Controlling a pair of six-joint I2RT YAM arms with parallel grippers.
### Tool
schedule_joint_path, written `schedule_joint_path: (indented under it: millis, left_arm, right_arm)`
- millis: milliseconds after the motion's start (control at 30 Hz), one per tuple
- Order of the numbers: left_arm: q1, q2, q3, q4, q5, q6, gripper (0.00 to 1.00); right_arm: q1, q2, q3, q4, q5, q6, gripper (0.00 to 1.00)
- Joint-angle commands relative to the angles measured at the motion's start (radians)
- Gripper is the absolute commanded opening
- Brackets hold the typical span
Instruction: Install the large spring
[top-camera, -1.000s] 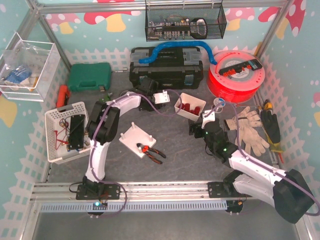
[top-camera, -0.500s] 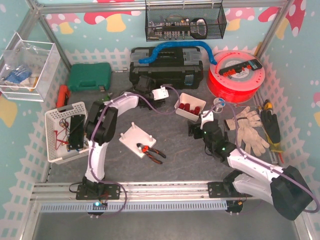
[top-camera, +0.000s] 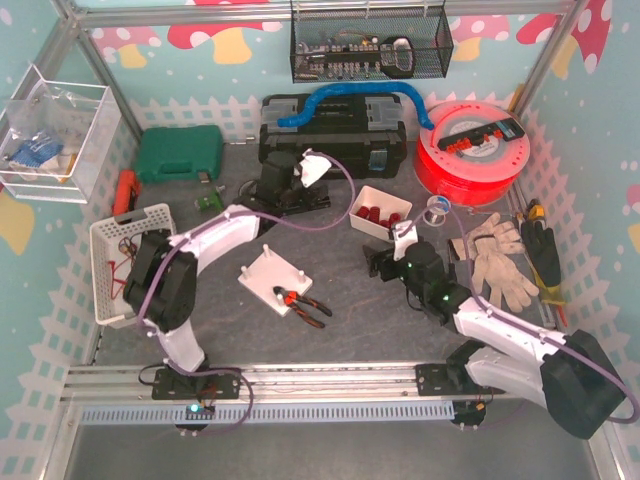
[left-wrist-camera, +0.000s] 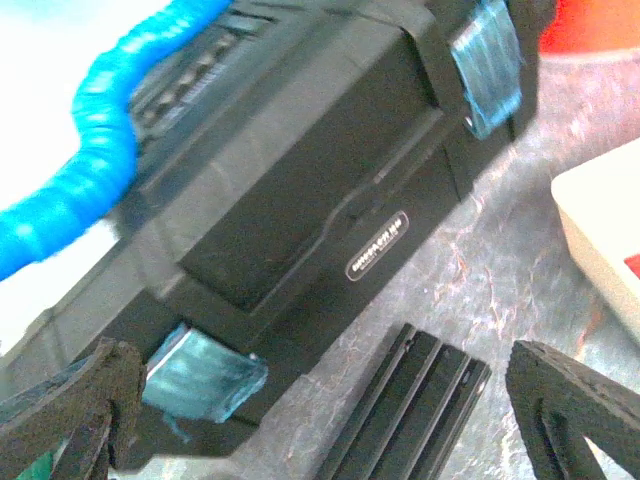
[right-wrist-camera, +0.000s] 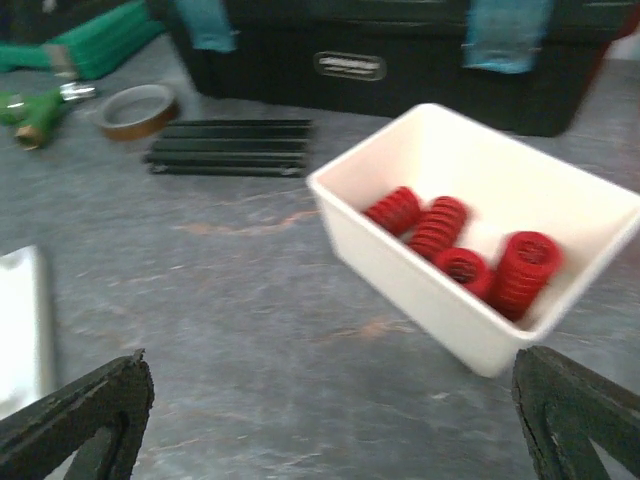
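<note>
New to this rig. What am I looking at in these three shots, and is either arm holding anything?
Two small robot arms are bolted at the near edge of a table. The wide picture looks down from above and behind them. The other two come from cameras on each wrist, so the dark prongs at the bottom corners are that arm's own fingers. The left gripper faces a black toolbox. The right gripper faces a white bin of red springs. Also on the table: a white plate, pliers, gloves. Both grippers are open and hold nothing.
</note>
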Motion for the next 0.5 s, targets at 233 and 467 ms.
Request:
schedule_joint_path:
  millis: [233,467]
  left_arm:
    - [-0.044,-0.346,-0.144,-0.179,-0.246,-0.785,0.99]
    - [0.050,-0.570,-0.395,-0.163,0.039,-1.019,0.99]
  right_arm:
    - [0.138,0.137,0.125,0.048,-0.411,-0.136,0.90]
    - [0.262,0.257,0.204,-0.028,-0.430,-0.223,0.70]
